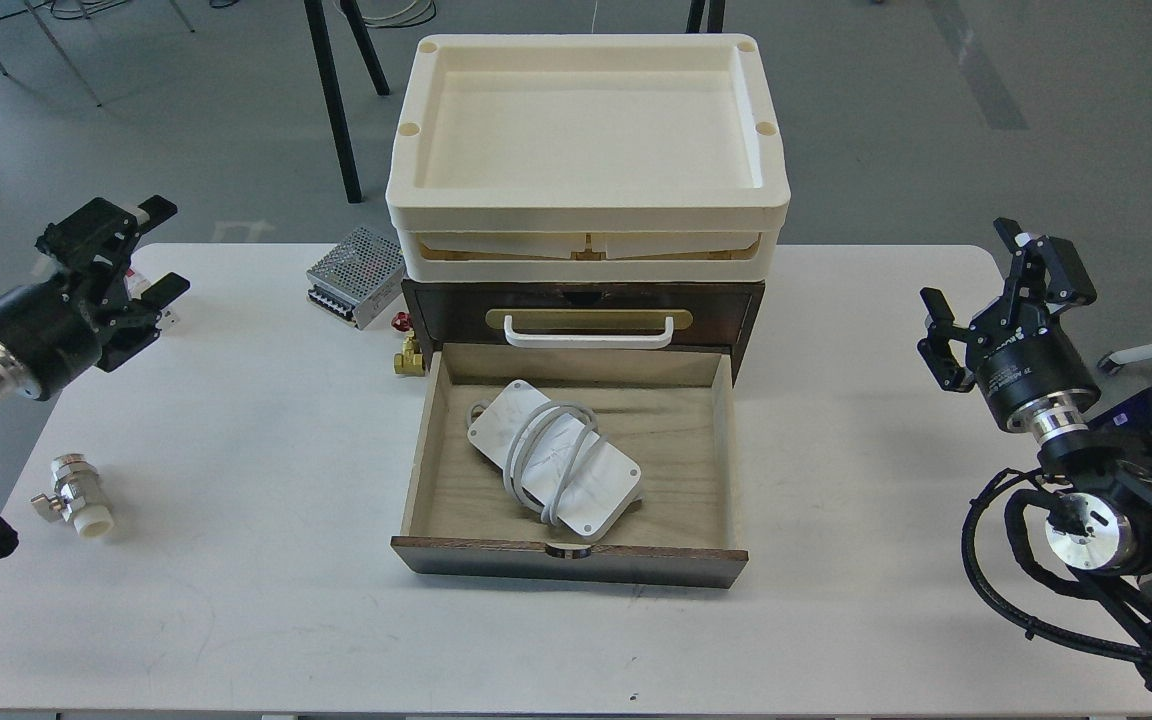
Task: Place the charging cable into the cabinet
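Note:
The charging cable [556, 462], a flat white adapter with pale cord looped around it, lies inside the open pale wood drawer [721, 440] of the cabinet [584, 300]. The cabinet is dark brown with a white handle on a brass plate and a cream tray-shaped top [586, 120]. My left gripper [151, 260] is open and empty at the far left of the table, well away from the drawer. My right gripper [986, 290] is open and empty at the far right.
A perforated silver power-supply box [356, 273] sits left of the cabinet. A small brass fitting with a red knob [408, 350] lies beside the drawer. A silver-and-white valve [76, 500] lies at the table's left front. Black chair legs [336, 90] stand behind the table.

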Available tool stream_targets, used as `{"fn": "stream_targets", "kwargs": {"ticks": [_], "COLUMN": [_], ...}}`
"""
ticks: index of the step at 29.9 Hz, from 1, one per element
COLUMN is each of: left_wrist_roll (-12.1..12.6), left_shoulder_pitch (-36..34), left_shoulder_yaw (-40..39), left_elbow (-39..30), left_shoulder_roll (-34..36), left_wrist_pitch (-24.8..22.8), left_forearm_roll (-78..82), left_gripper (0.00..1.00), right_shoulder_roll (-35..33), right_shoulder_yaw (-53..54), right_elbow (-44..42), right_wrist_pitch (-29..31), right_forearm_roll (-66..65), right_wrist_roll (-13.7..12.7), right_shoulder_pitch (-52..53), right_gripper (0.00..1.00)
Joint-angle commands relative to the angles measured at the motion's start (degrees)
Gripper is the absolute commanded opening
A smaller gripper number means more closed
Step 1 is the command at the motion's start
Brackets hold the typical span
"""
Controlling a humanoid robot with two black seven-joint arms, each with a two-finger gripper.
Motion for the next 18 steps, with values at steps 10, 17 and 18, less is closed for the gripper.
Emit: {"fn": "stream_targets", "kwargs": {"ticks": [10, 17, 18], "left_wrist_roll": [0.0, 0.0, 0.0], "left_shoulder_pitch": [0.64, 2.75, 3.1], "left_shoulder_yaw": [-6.4, -6.93, -7.02], "left_elbow": [9.55, 11.4, 11.92], "left_shoulder_roll": [-14.97, -17.26, -17.96], "left_wrist_pitch": [-0.14, -2.42, -2.69], "left_forearm_roll": [-16.65, -16.74, -16.74], "left_gripper": [0.98, 0.98, 0.98], "right_shoulder_roll": [0.0, 0.0, 0.0], "right_shoulder_yaw": [0.16, 0.25, 0.25], "right_elbow": [0.17, 0.17, 0.17], "right_wrist_pitch": [-0.06, -0.06, -0.06], "right_forearm_roll": [0.0, 0.0, 0.0], "right_wrist_roll": [0.0, 0.0, 0.0], "right_shoulder_pitch": [0.08, 0.08, 0.08], "right_gripper": [0.99, 0.99, 0.99]}}
